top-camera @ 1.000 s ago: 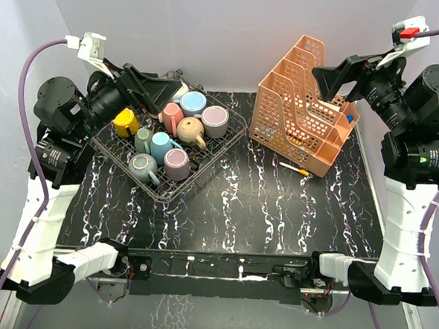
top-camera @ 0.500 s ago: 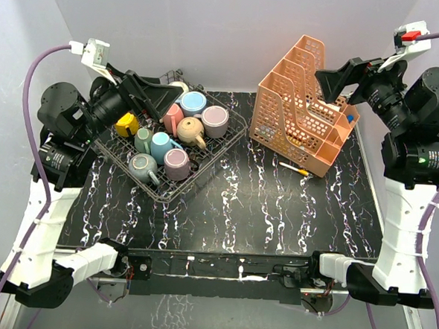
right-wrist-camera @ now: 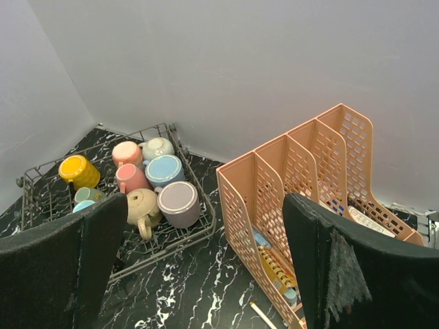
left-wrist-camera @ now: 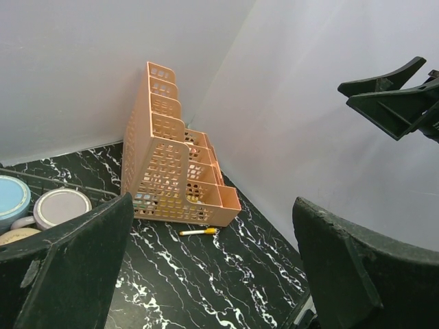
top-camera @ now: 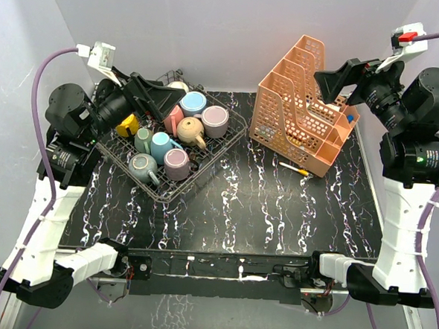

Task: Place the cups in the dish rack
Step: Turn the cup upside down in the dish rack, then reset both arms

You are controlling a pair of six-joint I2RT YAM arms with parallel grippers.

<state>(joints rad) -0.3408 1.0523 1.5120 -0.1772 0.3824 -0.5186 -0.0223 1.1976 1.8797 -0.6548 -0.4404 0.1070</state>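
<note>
Several cups sit in the dark wire dish rack (top-camera: pixel 208 164) at the back left, among them yellow (top-camera: pixel 126 123), blue (top-camera: pixel 193 102), lilac (top-camera: pixel 215 118), tan (top-camera: pixel 191 131) and teal (top-camera: pixel 161 144) ones. The right wrist view shows the same rack (right-wrist-camera: pixel 212 221) with the yellow cup (right-wrist-camera: pixel 79 171) and lilac cup (right-wrist-camera: pixel 180 203). My left gripper (top-camera: pixel 171 105) hangs open and empty above the rack's back left part. My right gripper (top-camera: pixel 327 85) is open and empty, raised over the orange organizer. Nothing lies between the jaws in either wrist view.
An orange perforated file organizer (top-camera: pixel 304 114) stands at the back right with notebooks and small items inside (right-wrist-camera: pixel 278 271). A white and yellow pen (top-camera: pixel 295 168) lies on the black marbled table just in front of it. Grey walls close in the back and sides.
My left arm has lowered its gripper a little above the rack. The right gripper has barely shifted. The cups have not moved.
</note>
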